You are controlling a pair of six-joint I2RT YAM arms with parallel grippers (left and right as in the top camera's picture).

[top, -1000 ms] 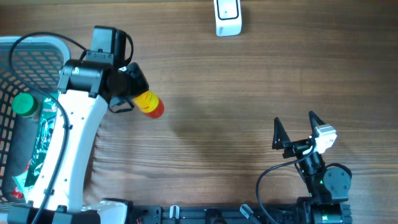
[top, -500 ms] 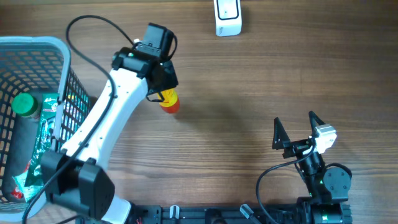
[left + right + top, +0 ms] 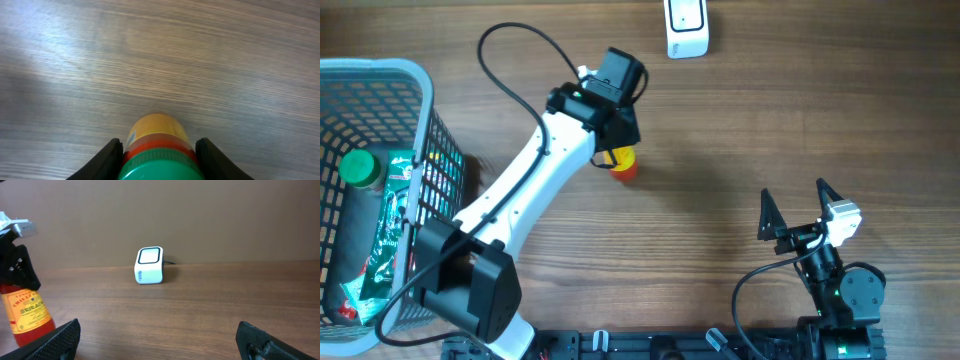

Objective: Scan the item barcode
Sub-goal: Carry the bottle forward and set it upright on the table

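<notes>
Up toward the far middle of the table (image 3: 770, 110), we find the left gripper (image 3: 160, 162) clamped on the sriracha bottle (image 3: 27, 314). What a clear look from the left wrist: two black fingers (image 3: 111, 159) press either side of the bottle just below its green cap (image 3: 161, 172), and the red and yellow body points away from the camera toward the wood. From the right wrist we see the bottle upright at the left edge of the view, label facing us, black gripper hardware at its neck. Its base is cut off behind the near finger, so we cannot tell whether it rests on the table or hangs just above it. From overhead, only the yellow and red of the bottle pokes out beneath the gripper, and the white arm (image 3: 520, 200) runs back toward the near left corner. The white scanner (image 3: 686, 30) sits at the far edge of the table, to the right of the bottle and apart from it, showing a dark-framed window. Down at the near right, the right gripper (image 3: 798, 208) stands with its jaws spread wide and nothing between them, facing across the table toward the scanner. At the far left we have the grey wire basket (image 3: 380, 68), holding a green-capped bottle (image 3: 360, 168) and a green packet (image 3: 385, 235).
</notes>
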